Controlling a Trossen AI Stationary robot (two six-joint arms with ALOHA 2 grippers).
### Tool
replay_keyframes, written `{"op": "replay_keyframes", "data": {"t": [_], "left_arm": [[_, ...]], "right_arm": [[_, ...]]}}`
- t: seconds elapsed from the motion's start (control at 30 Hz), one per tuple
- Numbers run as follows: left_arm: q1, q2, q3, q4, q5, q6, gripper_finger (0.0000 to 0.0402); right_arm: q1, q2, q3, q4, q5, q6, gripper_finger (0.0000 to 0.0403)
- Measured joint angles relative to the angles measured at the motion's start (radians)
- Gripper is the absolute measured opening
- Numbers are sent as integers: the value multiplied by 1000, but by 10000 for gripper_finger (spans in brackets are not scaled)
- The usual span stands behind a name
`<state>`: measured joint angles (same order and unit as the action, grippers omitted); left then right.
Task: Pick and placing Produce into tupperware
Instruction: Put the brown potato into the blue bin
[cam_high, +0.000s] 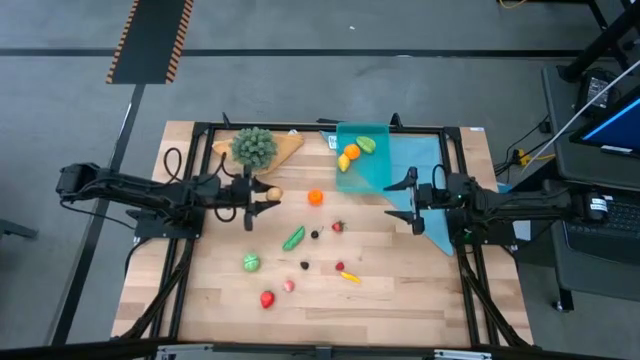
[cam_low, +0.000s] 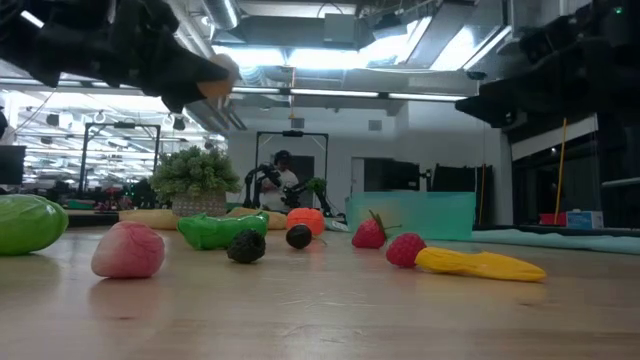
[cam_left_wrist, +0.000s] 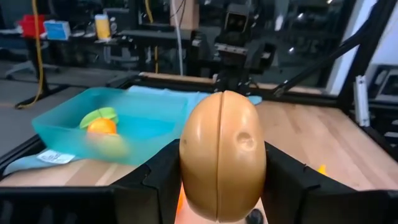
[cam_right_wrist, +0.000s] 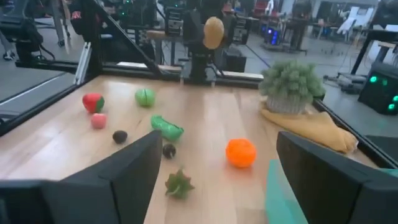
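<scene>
Tupperware (cam_high: 362, 170) holds three produce pieces; left hand (cam_high: 262, 194) grasps potato (cam_left_wrist: 222, 163); right hand (cam_high: 411, 203) released.

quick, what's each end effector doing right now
Left end effector: closed on a tan potato, held above the table.
Right end effector: open, empty, beside the tupperware.

Tupperware (cam_high: 362, 160) at table's (cam_high: 400, 290) far edge, right of centre, partly on cloth (cam_high: 425, 185); three produce pieces (cam_high: 354, 152) inside; plant (cam_high: 254, 146) on tan cloth left of it, also at far edge; potato (cam_high: 273, 194) held off the table in left gripper (cam_high: 262, 196), left of centre; right gripper (cam_high: 408, 195) over cloth, beside tupperware; other pieces (cam_high: 300, 255) scattered mid-table and nearer.
</scene>
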<state>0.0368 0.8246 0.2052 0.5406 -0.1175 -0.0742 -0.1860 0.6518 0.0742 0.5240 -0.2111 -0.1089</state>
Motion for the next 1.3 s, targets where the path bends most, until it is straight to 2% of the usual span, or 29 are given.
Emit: {"op": "replay_keyframes", "data": {"t": [0.13, 0.33, 0.5, 0.63, 1.3], "left_arm": [[0, 0, -28, 80, 9, 0, 163], [0, 19, -31, 116, 5, 0, 163], [5, 104, -31, 200, -79, 0, 163], [23, 190, -2, 205, -98, 0, 164], [118, 634, 361, 210, -98, 6, 168]], "right_arm": [[0, 0, -1, 42, 0, -22, 316], [0, 0, -1, 48, 0, 14, 316], [0, 0, -1, 29, 7, 27, 316], [0, 0, -1, 27, 8, 53, 316], [0, 1, -1, 24, 10, 53, 316]]}}
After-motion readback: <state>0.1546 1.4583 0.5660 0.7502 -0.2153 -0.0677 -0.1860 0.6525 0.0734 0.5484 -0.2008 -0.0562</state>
